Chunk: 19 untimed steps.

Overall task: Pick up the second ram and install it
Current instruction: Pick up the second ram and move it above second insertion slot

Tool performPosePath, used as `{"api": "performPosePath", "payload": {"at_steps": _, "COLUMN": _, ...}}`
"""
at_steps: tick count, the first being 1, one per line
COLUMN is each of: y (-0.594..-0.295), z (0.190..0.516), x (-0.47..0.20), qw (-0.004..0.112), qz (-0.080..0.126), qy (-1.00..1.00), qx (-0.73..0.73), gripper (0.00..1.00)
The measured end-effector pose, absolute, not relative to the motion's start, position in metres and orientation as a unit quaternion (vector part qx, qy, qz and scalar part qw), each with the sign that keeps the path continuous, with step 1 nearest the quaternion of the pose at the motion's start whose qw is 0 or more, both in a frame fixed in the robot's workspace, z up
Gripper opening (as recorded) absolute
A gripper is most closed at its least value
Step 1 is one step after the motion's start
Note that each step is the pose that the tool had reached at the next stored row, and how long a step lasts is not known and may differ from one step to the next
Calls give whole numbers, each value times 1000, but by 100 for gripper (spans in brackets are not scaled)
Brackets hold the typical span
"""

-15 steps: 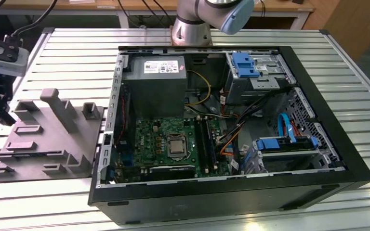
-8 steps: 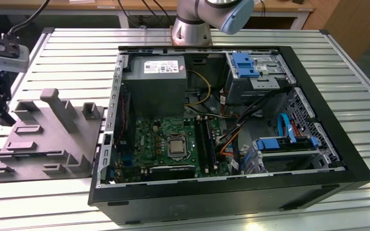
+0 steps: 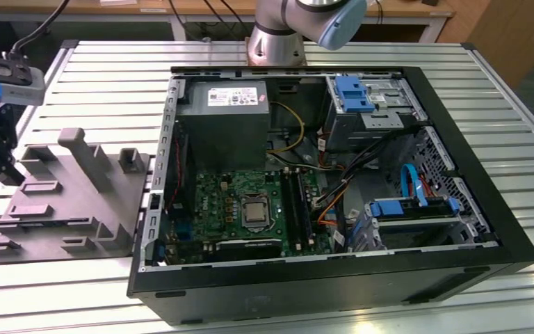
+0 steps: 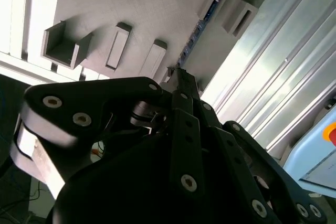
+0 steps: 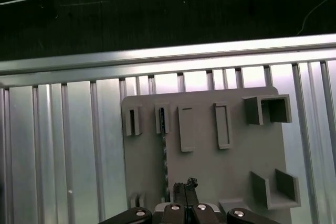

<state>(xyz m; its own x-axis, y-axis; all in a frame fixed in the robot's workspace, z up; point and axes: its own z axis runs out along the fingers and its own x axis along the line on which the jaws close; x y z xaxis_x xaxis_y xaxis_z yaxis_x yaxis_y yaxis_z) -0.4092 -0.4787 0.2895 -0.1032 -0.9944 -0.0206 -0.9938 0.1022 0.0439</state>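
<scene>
Pick-up step: my gripper (image 5: 184,186), jaws seemingly closed and empty, hangs just beside the second ram (image 5: 164,156), a thin blackish-blue strip edge-up in the grey fixture plate (image 5: 210,171), at the exterior view's 9 o'clock from the black computer case (image 3: 341,278); grasping requires opening astride it.

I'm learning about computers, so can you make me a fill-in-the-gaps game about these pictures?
The second ram stands on edge in a fixture coloured ___.
That fixture lies toward the exterior view's ___ of the black computer case.
The pincer hangs above the ___, not the case.
Missing words: grey, left, fixture.
</scene>
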Motion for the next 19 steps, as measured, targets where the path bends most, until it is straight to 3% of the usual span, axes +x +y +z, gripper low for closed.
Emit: {"api": "performPosePath", "payload": {"at_steps": 19, "y": -483, "z": 267, "x": -413, "qw": 7, "qz": -23, "qy": -742, "qx": 670, "gripper": 10}}
